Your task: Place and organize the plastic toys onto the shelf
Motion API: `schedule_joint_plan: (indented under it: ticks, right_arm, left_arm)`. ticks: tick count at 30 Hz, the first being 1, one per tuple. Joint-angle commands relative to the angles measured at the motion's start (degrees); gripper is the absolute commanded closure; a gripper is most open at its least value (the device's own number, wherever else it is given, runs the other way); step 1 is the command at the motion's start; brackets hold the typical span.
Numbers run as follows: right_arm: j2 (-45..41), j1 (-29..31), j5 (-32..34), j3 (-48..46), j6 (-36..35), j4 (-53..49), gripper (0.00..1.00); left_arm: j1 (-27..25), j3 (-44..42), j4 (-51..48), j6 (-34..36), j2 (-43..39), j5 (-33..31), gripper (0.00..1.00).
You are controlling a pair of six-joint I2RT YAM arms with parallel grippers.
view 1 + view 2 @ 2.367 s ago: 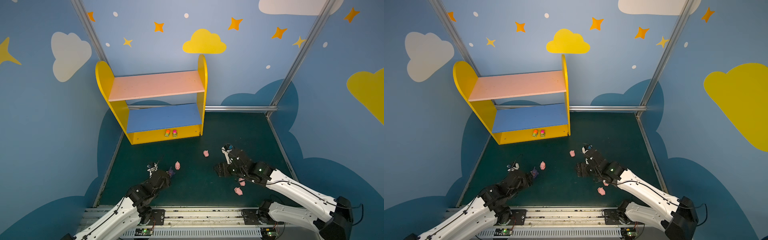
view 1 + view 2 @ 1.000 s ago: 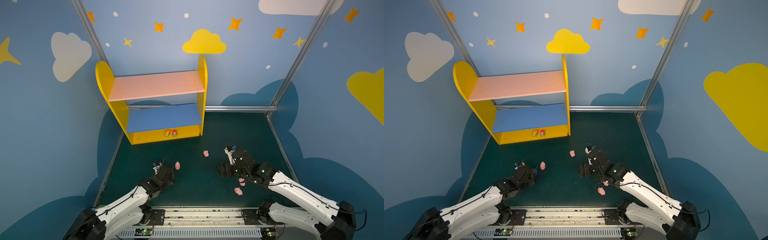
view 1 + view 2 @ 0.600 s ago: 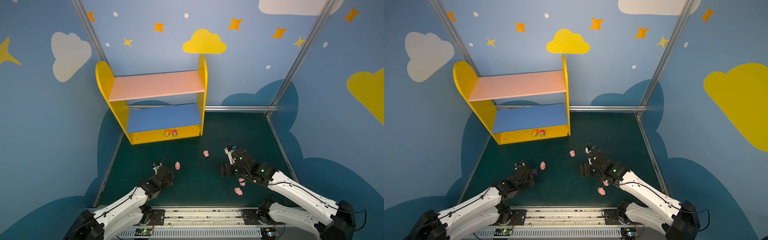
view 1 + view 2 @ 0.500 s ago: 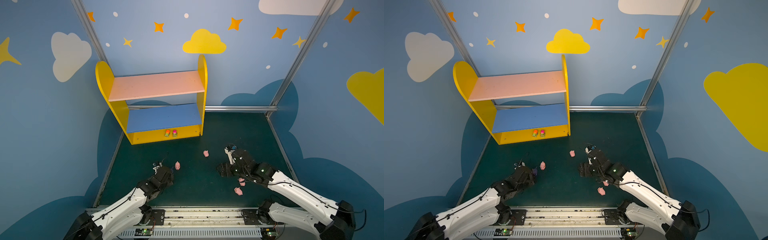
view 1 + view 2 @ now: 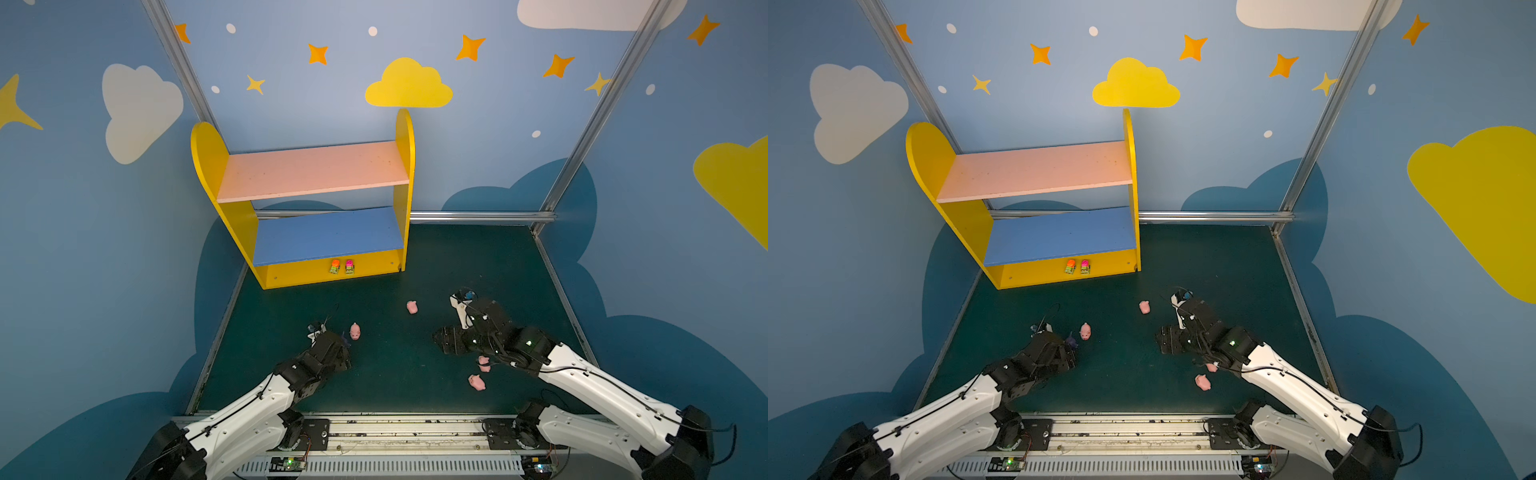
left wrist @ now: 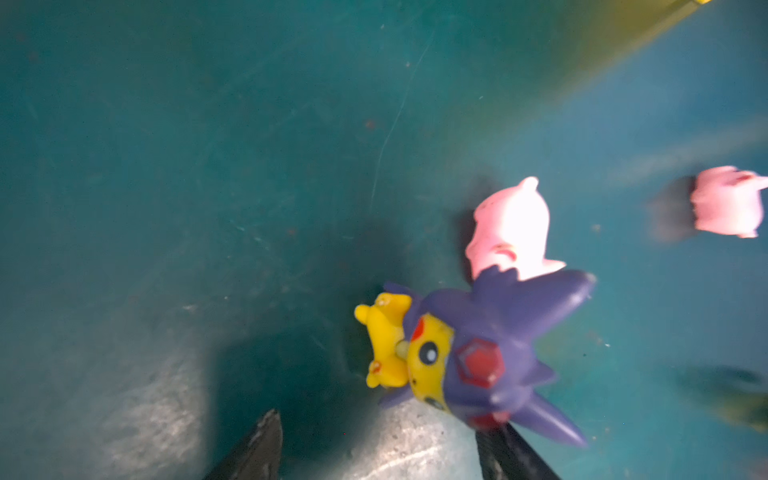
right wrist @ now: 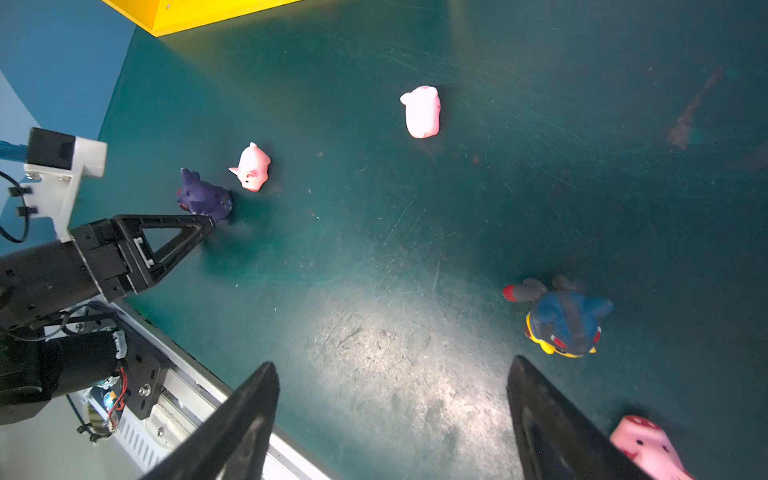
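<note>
A: The left claw?
B: Fingers apart, gripping nothing. The purple-hooded figure lies at one fingertip, a pig just beyond it, toward the mat's back edge.
A: The right claw?
B: Wide and empty, with the blue-hooded figure just beside it. The shelf stands at the back-left corner, two cars at its foot.

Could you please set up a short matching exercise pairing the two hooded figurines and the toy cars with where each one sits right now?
Things:
1. purple-hooded figurine
2. blue-hooded figurine
3. two cars

Places:
A. at the yellow base of the shelf
B. by the left pincer tips, next to a pig
C. on the mat near the right pincer

Pairs: 1-B, 2-C, 3-A.
</note>
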Motion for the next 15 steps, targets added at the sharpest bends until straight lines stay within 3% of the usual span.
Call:
schedule_joint_plan:
  ticks: [1,15]
  right_arm:
    - [-0.3,-0.2,-0.5,0.3,-0.6,-0.3,0.15]
    - [-0.9,-0.1,-0.3,0.1,-0.4,-1.1,0.15]
  left_arm:
    - [0.2,0.5,-0.8,1.4,-0.7,0.1,0.26]
    - [-0.1,1.4,3.8,1.9,4.4,3.1,0.32]
